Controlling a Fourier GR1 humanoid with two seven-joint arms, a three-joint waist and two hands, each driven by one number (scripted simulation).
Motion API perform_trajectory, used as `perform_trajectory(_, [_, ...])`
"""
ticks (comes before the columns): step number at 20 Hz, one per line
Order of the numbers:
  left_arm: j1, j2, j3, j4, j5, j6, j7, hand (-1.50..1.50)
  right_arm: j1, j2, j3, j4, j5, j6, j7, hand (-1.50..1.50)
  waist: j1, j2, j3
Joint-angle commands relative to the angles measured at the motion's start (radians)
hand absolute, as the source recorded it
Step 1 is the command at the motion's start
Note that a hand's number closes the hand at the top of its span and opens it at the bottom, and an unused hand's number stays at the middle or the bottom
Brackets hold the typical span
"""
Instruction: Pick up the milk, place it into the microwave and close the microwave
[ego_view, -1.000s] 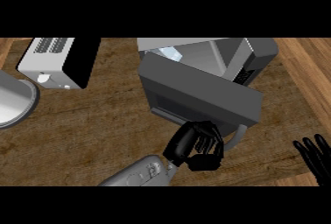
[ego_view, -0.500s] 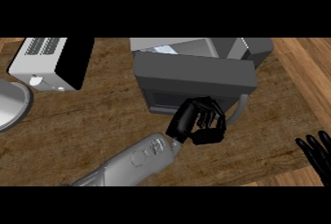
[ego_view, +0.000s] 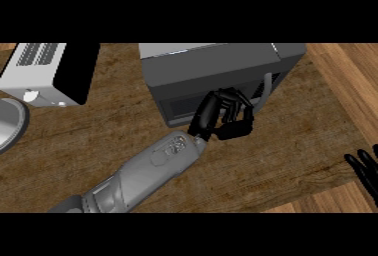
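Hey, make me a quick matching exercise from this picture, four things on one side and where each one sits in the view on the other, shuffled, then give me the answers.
Things:
1. microwave
2. toaster
3. left hand
4. right hand

Places:
A. open, at the view's right edge
B. against the microwave's front, by the door handle
C. upper left of the counter
D. top middle of the counter, door closed

Pairs: 1-D, 2-C, 3-B, 4-A
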Motion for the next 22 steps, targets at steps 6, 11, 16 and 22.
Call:
perform_trajectory(6, [-0.052,0.0,0.052,0.087,0.112,-0.032,-0.076,1.5,-0.033,-0.033,-0.024,-0.027,-0.048,-0.009,0.036,-1.5,-0.022,0.015,0.0])
perform_trajectory(11, [-0.048,0.0,0.085,0.103,0.186,-0.033,-0.075,1.5,-0.035,-0.032,-0.033,-0.024,-0.095,-0.008,0.039,-1.5,-0.03,0.018,0.002])
perform_trajectory(16, [-0.057,0.0,0.074,0.134,0.191,-0.004,-0.117,1.5,-0.038,-0.049,-0.029,-0.039,-0.104,0.009,0.05,-1.5,-0.025,0.016,0.004])
perform_trajectory(22, [-0.054,0.0,0.084,0.127,0.229,0.032,-0.182,1.5,-0.047,-0.064,-0.026,-0.064,-0.134,0.03,0.055,-1.5,-0.037,0.019,0.002])
